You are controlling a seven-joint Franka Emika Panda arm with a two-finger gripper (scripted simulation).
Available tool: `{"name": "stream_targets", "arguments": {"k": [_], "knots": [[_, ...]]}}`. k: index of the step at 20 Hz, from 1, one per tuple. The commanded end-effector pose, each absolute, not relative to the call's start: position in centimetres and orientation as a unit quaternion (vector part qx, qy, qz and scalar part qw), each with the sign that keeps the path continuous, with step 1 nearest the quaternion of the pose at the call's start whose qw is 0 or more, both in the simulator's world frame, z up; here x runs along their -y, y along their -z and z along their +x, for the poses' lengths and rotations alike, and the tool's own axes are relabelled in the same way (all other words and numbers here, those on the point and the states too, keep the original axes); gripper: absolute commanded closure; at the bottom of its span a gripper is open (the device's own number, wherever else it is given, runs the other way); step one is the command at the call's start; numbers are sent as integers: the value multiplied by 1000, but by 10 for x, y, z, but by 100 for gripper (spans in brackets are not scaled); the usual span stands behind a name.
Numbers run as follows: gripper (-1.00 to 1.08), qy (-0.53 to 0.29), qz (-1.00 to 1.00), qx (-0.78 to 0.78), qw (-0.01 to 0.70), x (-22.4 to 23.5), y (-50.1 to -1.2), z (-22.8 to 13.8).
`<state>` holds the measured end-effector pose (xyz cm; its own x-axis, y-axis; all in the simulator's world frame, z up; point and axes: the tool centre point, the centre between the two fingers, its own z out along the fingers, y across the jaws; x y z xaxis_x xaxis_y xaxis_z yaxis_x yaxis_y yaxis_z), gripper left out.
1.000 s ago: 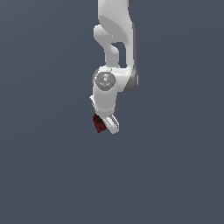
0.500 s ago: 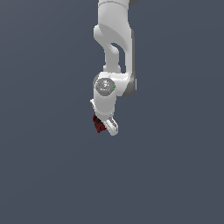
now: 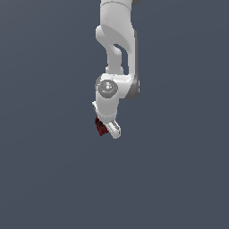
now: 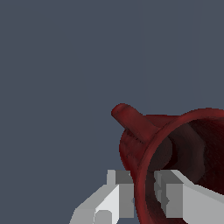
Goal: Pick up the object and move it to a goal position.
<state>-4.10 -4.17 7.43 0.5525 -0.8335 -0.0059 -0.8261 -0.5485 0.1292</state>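
The fingers (image 4: 124, 194) pinch the rim of the cup (image 4: 175, 153): in the wrist view one finger lies against the outside of the wall and the other inside the mouth, with the dark red rim passing between them. The gripper (image 4: 144, 197) is thus narrowed onto that thin wall. The cup is maroon, open toward the camera, its inside shaded, and a short stub or handle sticks out from its outer side.

In the exterior view the cup (image 3: 101, 127) shows as a small red patch at the tip of the gripper (image 3: 109, 129), on the exterior view's left of the fingers. The white arm (image 3: 115, 53) comes down from the top edge.

All around is a flat, even slate-grey. No edge, seam, shadow or horizon marks it, so I cannot tell whether it is a table, a floor or backdrop, nor whether the cup touches any surface.
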Motion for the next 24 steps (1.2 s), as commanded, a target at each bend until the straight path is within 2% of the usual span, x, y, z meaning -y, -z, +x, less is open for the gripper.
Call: {"name": "stream_targets", "arguments": {"k": [1,12,24], "knots": [[108,33,879,472,56,42,-74,-41],[108,33,879,472,56,42,-120,-39],[108,33,879,473,56,42,-242,-34]]}}
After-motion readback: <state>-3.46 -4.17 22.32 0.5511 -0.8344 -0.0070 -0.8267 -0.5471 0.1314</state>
